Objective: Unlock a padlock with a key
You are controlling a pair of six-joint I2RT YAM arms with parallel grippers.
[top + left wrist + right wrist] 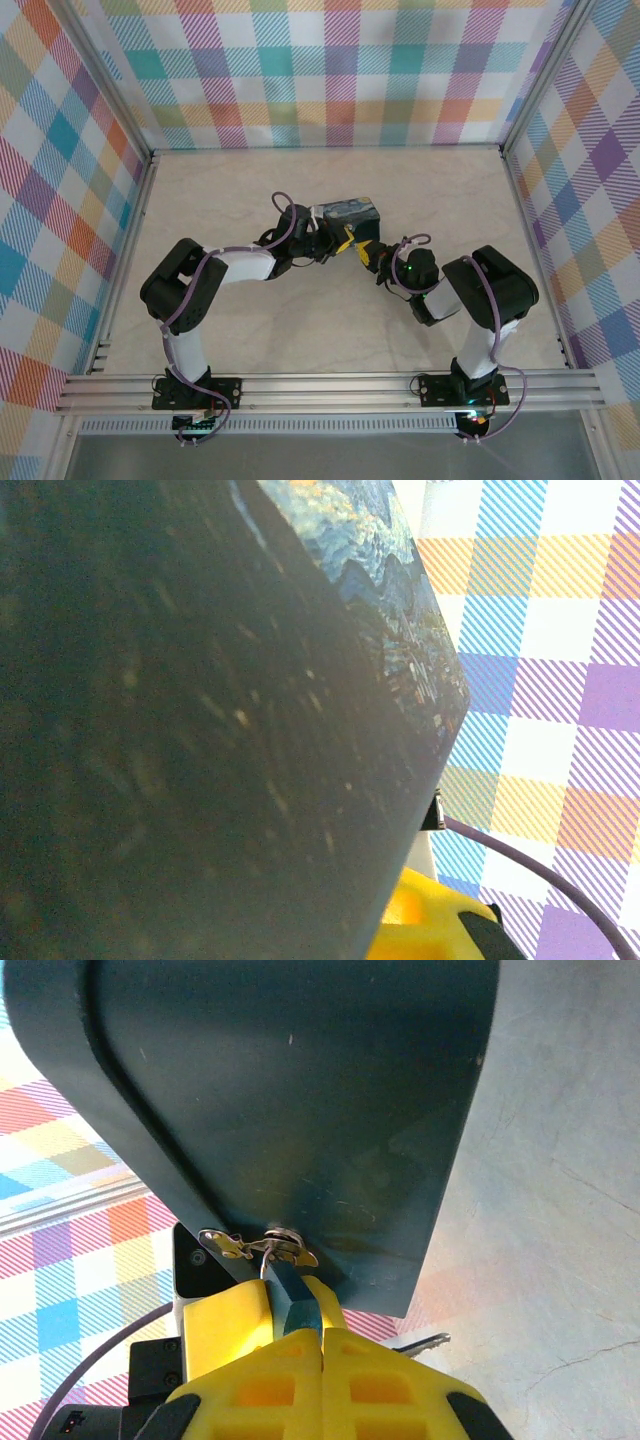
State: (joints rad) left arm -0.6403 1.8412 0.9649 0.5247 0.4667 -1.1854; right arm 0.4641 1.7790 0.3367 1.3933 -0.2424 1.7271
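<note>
A dark teal case (347,212) with a painted print on its top stands on the table between the two arms; its dark side (200,730) is right against the left wrist camera. My left gripper (326,240) is clamped on the small blue padlock that hangs from the case, and one yellow finger (430,925) shows beside the case. On the case's side sits a metal lock fitting with a ring (262,1248). My right gripper (292,1298) is shut on a key (300,1295) at the padlock. The key's blade is hidden. A spare silver key (424,1341) sticks out to the right.
The beige table (250,330) is enclosed by checkered walls (330,70) at the back and both sides. An aluminium rail (330,385) runs along the near edge by the arm bases. A purple cable (540,870) loops near the case.
</note>
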